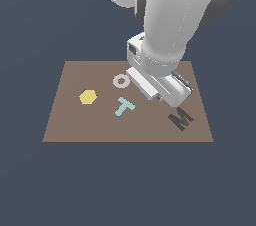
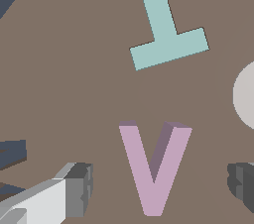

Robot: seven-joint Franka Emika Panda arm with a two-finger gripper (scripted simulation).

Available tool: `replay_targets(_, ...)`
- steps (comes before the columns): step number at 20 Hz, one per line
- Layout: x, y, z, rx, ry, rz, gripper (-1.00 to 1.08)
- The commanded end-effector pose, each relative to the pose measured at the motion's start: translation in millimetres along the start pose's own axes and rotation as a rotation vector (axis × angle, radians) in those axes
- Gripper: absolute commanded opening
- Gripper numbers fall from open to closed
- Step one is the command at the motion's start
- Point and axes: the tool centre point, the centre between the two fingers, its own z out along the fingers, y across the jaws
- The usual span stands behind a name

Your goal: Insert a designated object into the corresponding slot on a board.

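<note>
The board [image 1: 75,120] is plain flat brown against a dark slate-blue ground; the T [image 1: 124,106] is pale teal; the ring [image 1: 121,81] is light grey; the hexagon [image 1: 88,97] is yellow; the M recess [image 1: 180,118] is dark brown, nearly black; the letter [image 2: 154,168] is lilac-pink, its inner faces a duller mauve; the arm [image 1: 170,15] is white; the fingers [image 2: 79,188] are grey.

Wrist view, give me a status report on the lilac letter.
Gripper open, fingers either side of lilac letter block, not gripping. Block lying on brown board. Teal T lies apart; nothing between fingers but the block.
</note>
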Motion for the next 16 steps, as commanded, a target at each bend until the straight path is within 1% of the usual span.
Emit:
replay_targets(1, -0.8, -2.0, 2.9, 0.0, 0.0, 0.025, 1.0)
replay_targets(6, -1.6, -3.6, 5.3, -0.001, 0.0, 0.043, 1.0)
replay_targets(16, -0.7, -2.7, 5.3, 0.0, 0.0, 0.032, 1.0)
